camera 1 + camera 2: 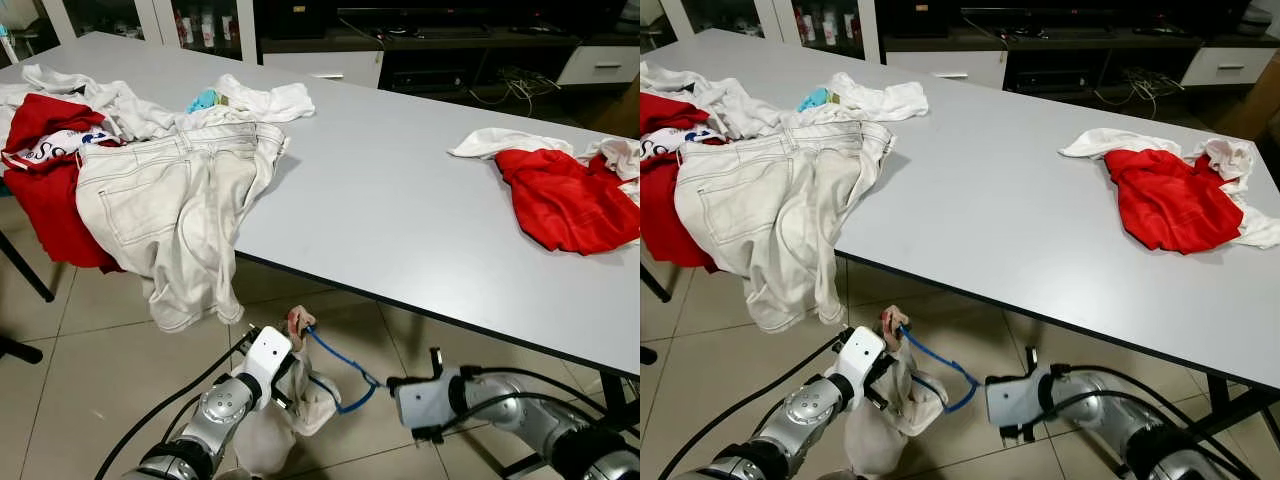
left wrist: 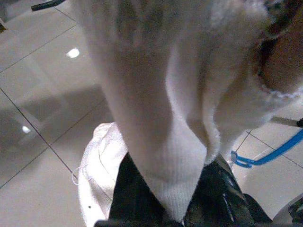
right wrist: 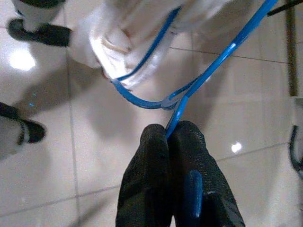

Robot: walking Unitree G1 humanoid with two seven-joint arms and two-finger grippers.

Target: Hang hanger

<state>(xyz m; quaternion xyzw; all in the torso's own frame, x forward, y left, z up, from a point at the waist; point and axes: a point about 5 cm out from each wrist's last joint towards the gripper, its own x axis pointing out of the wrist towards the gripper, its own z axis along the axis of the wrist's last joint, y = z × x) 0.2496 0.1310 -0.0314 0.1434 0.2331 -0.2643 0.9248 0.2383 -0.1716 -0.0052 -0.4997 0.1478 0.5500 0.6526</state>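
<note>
Hanger: blue hanger [image 3: 189, 90] hangs below the table [image 1: 400, 200] edge, between the two grippers, partly inside a white garment [image 1: 290, 400].
Right gripper [image 3: 173, 135]: fingers clenched on the hanger's hook end.
Left gripper [image 1: 285, 365]: grasping the garment.
Key relation: hanger's long axis runs from the right fingers toward 10 o'clock in the head view, into the cloth.
Table clutter: cream trousers [image 1: 180, 200], red shirt [image 1: 565, 200].

Floor: glossy beige tiles [image 1: 90, 330], ceiling lights reflected | Furniture: grey table [image 1: 400, 200] on dark legs; dark media cabinet [image 1: 450, 40] with white drawers along the back wall
</note>
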